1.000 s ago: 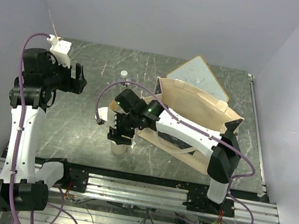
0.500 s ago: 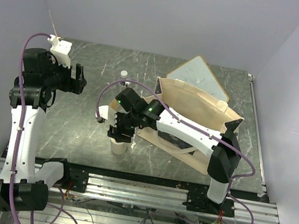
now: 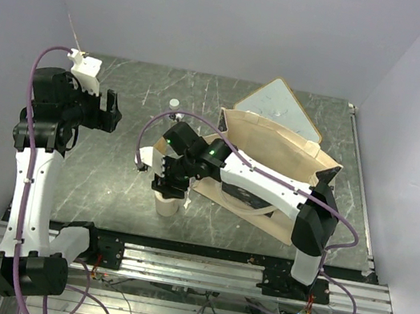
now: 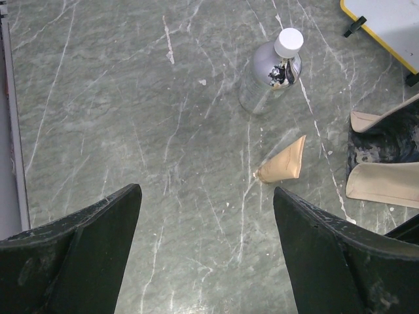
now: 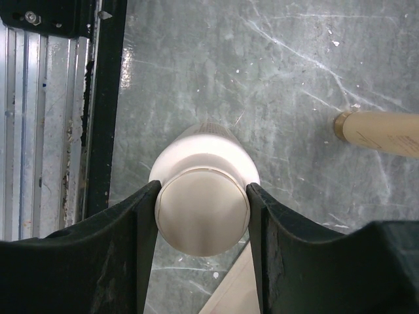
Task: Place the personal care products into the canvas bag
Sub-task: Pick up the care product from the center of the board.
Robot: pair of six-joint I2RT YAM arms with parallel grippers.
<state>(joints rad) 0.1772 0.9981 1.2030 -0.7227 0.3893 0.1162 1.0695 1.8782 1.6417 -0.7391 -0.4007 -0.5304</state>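
The right gripper (image 5: 201, 216) is closing on the cap of the upright cylinder (image 5: 203, 163) by the near edge of the table (image 4: 98, 98), just left of the bag (image 3: 274, 164). The left gripper (image 4: 206, 193) hangs at far left, jaws wide apart, holding nothing, with a bottle (image 4: 268, 78) and a tube (image 4: 283, 169) on the table below.

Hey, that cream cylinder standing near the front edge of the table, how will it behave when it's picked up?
The cream cylinder looks rigid and smooth, so it may slip: the right gripper is closing on only its round cap. It stands upright, so it would probably tip if nudged sideways, and its round body would then roll.
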